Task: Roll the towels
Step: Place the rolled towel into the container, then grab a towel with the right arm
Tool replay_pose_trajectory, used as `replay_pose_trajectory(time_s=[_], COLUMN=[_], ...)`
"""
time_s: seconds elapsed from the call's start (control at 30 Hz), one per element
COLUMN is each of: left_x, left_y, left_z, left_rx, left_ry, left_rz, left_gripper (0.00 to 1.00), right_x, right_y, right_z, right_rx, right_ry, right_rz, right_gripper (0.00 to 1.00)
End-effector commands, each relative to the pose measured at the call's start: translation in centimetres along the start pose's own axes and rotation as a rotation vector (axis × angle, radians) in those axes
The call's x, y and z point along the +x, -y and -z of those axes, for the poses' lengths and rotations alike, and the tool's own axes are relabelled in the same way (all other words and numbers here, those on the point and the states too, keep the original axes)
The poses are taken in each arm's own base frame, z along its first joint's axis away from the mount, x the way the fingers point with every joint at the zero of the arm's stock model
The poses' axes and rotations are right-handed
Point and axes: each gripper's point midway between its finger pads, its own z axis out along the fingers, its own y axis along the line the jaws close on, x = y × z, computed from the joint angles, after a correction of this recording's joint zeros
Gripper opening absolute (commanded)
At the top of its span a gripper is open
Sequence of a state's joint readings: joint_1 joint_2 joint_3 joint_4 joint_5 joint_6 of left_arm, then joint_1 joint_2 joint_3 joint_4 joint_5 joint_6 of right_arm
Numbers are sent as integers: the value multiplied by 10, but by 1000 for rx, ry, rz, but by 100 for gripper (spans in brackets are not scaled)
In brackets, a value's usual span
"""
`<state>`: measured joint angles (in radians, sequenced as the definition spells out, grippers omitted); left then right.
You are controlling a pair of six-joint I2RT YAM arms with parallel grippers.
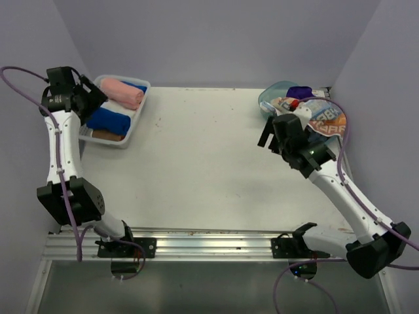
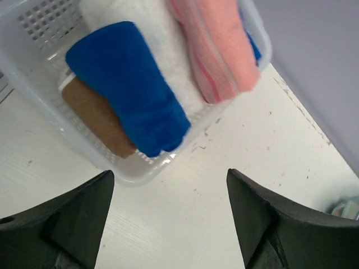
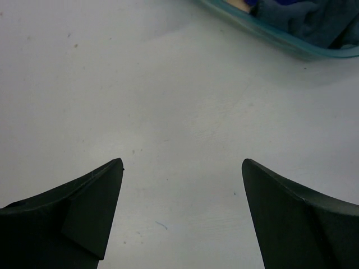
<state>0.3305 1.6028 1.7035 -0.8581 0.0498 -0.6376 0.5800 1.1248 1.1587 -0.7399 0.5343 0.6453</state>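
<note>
Rolled towels lie in the white mesh basket [image 1: 134, 127] at the back left: a pink one [image 1: 122, 92], a royal blue one [image 1: 109, 120], a brown one [image 1: 108, 135]. The left wrist view shows the blue roll [image 2: 132, 84], the pink roll [image 2: 216, 47], a white roll [image 2: 148, 25] and the brown one [image 2: 98, 115]. My left gripper [image 1: 91, 98] is open and empty over the basket's left side. The RABBIT towel [image 1: 325, 118] and a purple towel [image 1: 300, 91] lie in the teal tub [image 1: 270, 97] at the back right. My right gripper [image 1: 268, 136] is open, empty, just in front of the tub.
The tub's rim [image 3: 269, 36] shows at the top of the right wrist view. Lilac walls close in the table at the left, back and right. A metal rail [image 1: 209, 239] runs along the near edge.
</note>
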Motion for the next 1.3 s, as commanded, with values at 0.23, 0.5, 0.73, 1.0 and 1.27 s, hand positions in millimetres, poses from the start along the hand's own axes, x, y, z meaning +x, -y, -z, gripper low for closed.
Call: replay_pose_trajectory(time_s=[0.23,0.5,0.73,1.0,1.27], left_x=[129,249,276,289,291], left_y=[132,158,157,143,150], left_z=[66,91,99,89,84], left_rx=[325,489,508,474,470], left_ry=[-74,-263,-307,-351,-363], left_rz=[-454,-641,-723,-740,-747], left_gripper=[84,84,84,84,84], right_x=[-79,-98,-115,-129,-164], right_y=[72,116,126,122,116], right_z=[-97,-196,-254,-247,-162], right_rx=[126,293,305,258,192], right_ry=[-48,-92,-91,-45,104], right_rz=[-356,-399,-440,-434,-405], right_gripper=[87,86,65,0,1])
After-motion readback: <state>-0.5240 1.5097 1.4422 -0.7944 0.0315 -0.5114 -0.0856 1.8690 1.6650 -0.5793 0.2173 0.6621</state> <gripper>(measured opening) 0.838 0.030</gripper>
